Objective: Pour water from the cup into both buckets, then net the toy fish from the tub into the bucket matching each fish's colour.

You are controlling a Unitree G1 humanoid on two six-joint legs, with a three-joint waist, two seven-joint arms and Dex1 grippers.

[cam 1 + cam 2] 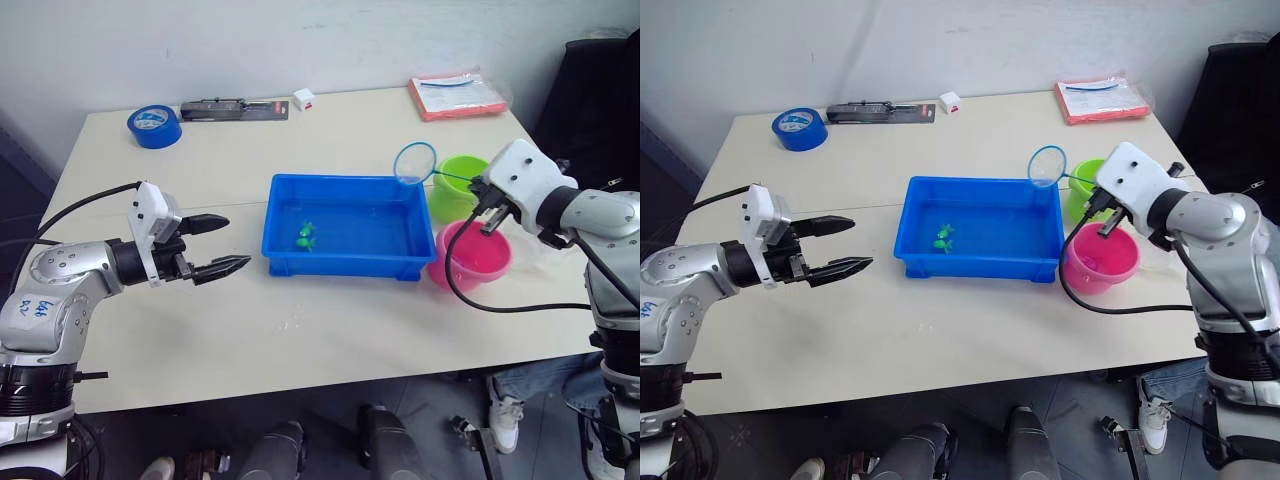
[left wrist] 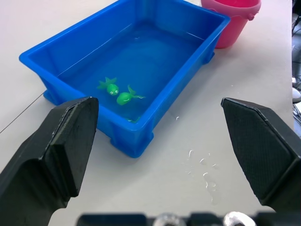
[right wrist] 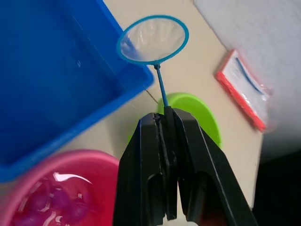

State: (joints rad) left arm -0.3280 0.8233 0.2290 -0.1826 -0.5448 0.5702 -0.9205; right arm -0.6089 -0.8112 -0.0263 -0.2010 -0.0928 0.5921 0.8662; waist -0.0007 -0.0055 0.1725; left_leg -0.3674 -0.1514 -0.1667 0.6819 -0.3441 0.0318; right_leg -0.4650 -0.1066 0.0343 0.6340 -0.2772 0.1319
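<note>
The blue tub [image 1: 340, 268] sits mid-table holding water and two green toy fish [image 1: 306, 236], also seen as green fish [image 2: 117, 92]. My right gripper [image 1: 487, 215] is shut on the thin handle of the net [image 1: 415, 164], whose hoop hovers empty above the tub's far right corner. Behind that handle stands the green bucket [image 1: 460, 175]. The pink bucket [image 1: 470, 255] is under my right gripper and holds water and several pink fish [image 3: 51, 202]. My left gripper [image 1: 225, 245] is open and empty, left of the tub. I cannot make out the cup.
A blue tape roll [image 1: 155, 126], a black tool [image 1: 235, 109] and a small white block [image 1: 304, 98] lie along the table's far edge. A red-edged packet [image 1: 457, 95] lies at the far right. Water drops [image 2: 204, 169] dot the table near the tub.
</note>
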